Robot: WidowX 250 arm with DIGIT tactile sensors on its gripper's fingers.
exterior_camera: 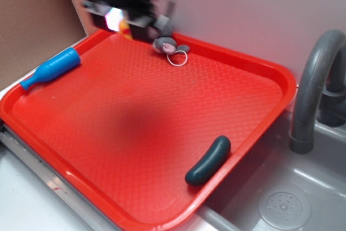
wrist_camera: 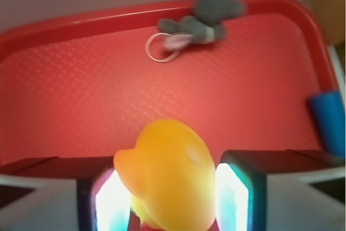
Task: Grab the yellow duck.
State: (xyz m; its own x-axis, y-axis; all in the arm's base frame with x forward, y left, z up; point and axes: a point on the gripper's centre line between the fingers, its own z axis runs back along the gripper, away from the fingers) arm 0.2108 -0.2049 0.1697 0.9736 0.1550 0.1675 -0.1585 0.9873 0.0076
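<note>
Clamping the yellow duck between its fingers, the end effector hangs above the red tray.

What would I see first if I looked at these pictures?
The big red tray fills most of the scene. In the wrist view, a bright yellow duck sits right between the fingers of the robot's hand. A grey toy mouse lies by the tray's far rim, and a dark green pickle lies near the sink side.

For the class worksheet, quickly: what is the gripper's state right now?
Gripper: shut on the yellow duck, which sits between its fingers above the red tray.
</note>
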